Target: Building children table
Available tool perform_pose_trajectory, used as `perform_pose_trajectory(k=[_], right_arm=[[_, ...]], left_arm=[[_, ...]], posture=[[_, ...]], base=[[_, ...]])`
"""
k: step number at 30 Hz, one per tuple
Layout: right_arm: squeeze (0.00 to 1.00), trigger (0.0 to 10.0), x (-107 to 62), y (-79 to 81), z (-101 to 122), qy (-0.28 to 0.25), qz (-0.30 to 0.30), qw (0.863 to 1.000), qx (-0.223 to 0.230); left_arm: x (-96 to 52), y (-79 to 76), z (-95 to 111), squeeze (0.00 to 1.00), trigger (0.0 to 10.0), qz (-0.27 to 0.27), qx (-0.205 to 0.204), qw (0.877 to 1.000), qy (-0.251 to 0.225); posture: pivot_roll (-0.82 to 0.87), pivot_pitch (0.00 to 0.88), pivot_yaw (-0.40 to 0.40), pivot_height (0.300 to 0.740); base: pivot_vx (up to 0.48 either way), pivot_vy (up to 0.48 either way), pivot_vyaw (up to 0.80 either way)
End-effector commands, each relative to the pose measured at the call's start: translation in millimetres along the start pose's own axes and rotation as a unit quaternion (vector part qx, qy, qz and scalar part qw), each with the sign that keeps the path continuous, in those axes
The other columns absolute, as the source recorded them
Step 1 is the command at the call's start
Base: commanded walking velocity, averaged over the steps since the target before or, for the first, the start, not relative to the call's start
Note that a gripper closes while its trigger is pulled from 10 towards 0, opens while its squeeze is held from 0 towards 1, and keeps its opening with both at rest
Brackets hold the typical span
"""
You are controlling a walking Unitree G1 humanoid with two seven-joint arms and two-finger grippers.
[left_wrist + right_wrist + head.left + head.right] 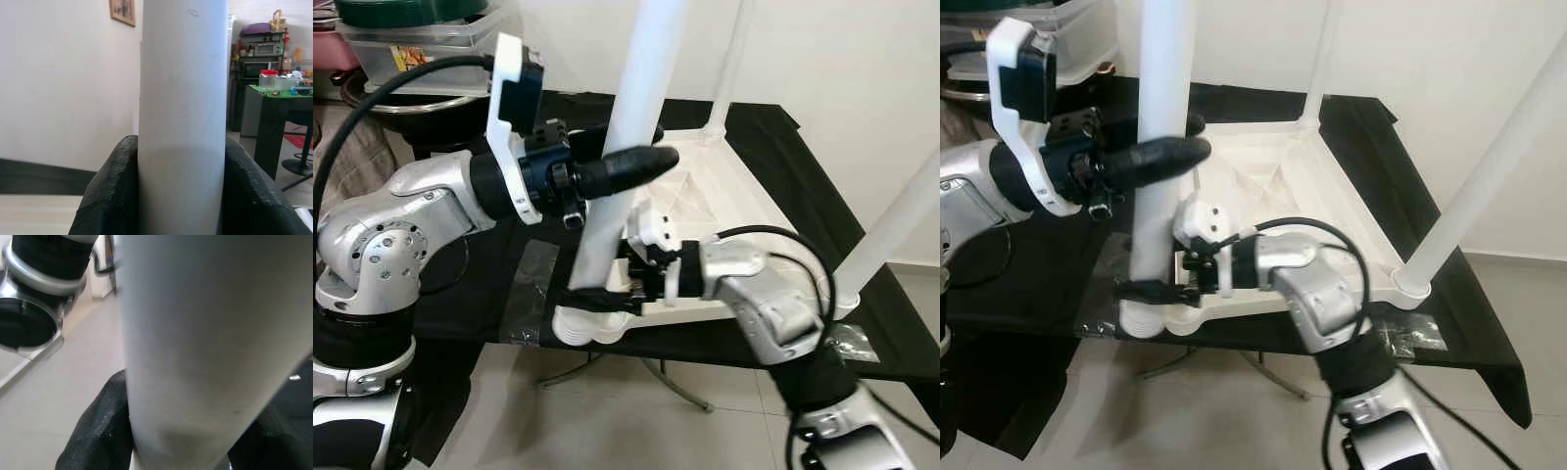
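A black-covered desk (783,186) carries the white tabletop (724,186), lying upside down, legs rising out of frame. The near leg (626,127) is held beside its corner socket, left gripper (641,157) clamped mid-height, right gripper (1151,290) clamped low, fingertips partly hidden behind it.

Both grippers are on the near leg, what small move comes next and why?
Probably move the leg's threaded end over to its corner socket. Both the left gripper and the right gripper clamp it, and its base is beside the tabletop corner.
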State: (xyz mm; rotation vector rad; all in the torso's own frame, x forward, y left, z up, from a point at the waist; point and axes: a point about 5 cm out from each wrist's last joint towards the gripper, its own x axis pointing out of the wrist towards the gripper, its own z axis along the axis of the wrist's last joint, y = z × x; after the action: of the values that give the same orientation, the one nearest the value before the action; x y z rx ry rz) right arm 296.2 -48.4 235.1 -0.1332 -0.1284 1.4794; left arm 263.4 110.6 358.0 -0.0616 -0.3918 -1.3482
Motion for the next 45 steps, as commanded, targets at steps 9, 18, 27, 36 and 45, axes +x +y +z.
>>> perform_pose_trajectory(k=[9,18,27,36,45], right_arm=[[0.00,0.0,5.1,2.8,10.1,-0.083,-0.023,0.996,0.011],[1.00,10.0,-0.1,0.5,15.0,-0.118,-0.033,0.992,0.030],[0.00,10.0,-3.7,2.3,17.6,-0.113,-0.023,0.993,0.003],[0.00,10.0,0.5,0.5,13.9,-0.111,-0.027,0.993,0.004],[0.00,0.0,8.6,-4.5,10.9,-0.125,-0.048,0.991,0.013]], left_arm=[[8.3,-3.5,-2.2,0.00,0.0,-0.020,-0.014,1.000,-0.010],[6.4,-3.6,1.3,0.00,0.0,-0.013,-0.011,1.000,-0.019],[6.1,-3.6,7.1,0.00,0.0,-0.016,-0.008,0.999,-0.026],[9.9,-0.7,8.6,0.00,0.0,-0.018,-0.009,0.999,-0.032],[14.1,-1.4,8.9,0.00,0.0,-0.026,-0.021,0.998,-0.045]], posture=[[0.09,0.064,-0.046,0.740],[0.10,0.066,-0.044,0.740],[0.11,0.066,-0.040,0.740],[0.12,0.069,-0.041,0.740],[0.12,0.069,-0.041,0.740]], base=[[0.000,0.000,0.00],[0.000,0.000,0.00],[0.000,0.000,0.00],[0.000,0.000,0.00],[0.000,0.000,0.00]])
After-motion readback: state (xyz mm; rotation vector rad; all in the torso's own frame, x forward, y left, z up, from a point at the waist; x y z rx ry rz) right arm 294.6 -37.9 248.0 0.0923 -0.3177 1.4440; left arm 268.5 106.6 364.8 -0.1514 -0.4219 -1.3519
